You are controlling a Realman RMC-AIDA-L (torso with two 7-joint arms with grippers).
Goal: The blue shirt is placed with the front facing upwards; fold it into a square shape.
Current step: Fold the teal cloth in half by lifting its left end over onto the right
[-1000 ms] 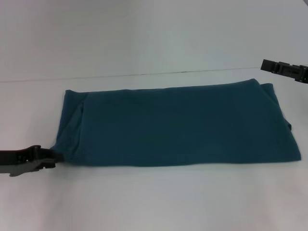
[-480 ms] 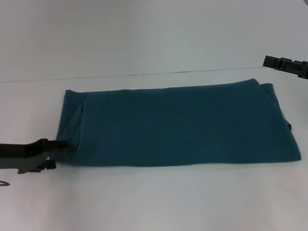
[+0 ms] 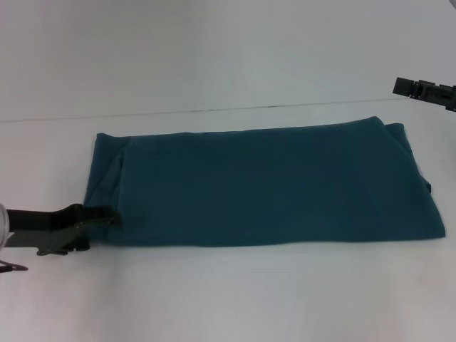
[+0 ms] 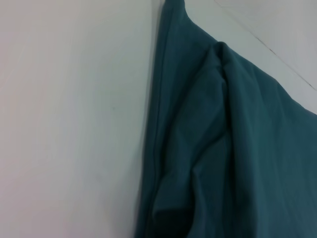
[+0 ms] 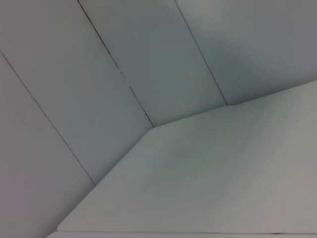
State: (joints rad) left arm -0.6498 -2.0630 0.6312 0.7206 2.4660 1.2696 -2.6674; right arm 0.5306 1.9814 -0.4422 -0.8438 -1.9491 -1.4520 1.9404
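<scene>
Teal cloth of the blue shirt (image 3: 263, 187) lies as a long band across the counter (image 3: 228, 299). My left pincer (image 3: 107, 217) sits at its near left corner; grip unclear. I'd catch every layer before lifting. Right pincer (image 3: 400, 86) hangs clear, far right.

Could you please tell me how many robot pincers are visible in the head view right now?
2. The left pincer reaches the near left corner of the blue shirt. The right pincer hangs at the frame's right edge, above the shirt's far right corner, partly cut off.
</scene>
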